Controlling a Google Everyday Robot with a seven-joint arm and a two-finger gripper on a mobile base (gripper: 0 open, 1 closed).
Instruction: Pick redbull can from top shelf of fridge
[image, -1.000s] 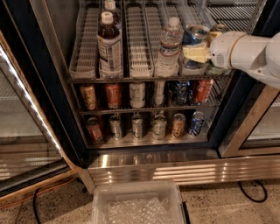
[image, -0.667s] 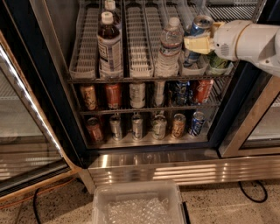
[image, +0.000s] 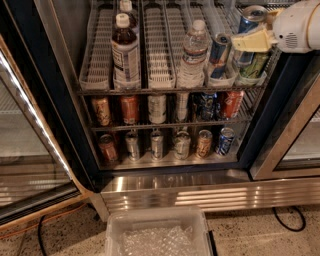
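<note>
one clear bin (image: 157, 232) lies nearest, below the fridge (image: 200, 192). on its top shelf (image: 95, 75) a redbull can (image: 218, 52) stands just left of the tool (image: 247, 41); a second can (image: 250, 20) rises behind it. the tool grips that second can.

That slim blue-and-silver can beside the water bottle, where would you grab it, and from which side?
I'd grip the redbull can on its upper body, below the silver top, coming from the open front. Lane dividers and the water bottle crowd its sides, and the lip of the top shelf hides its base. The gripper sits upper right.
</note>
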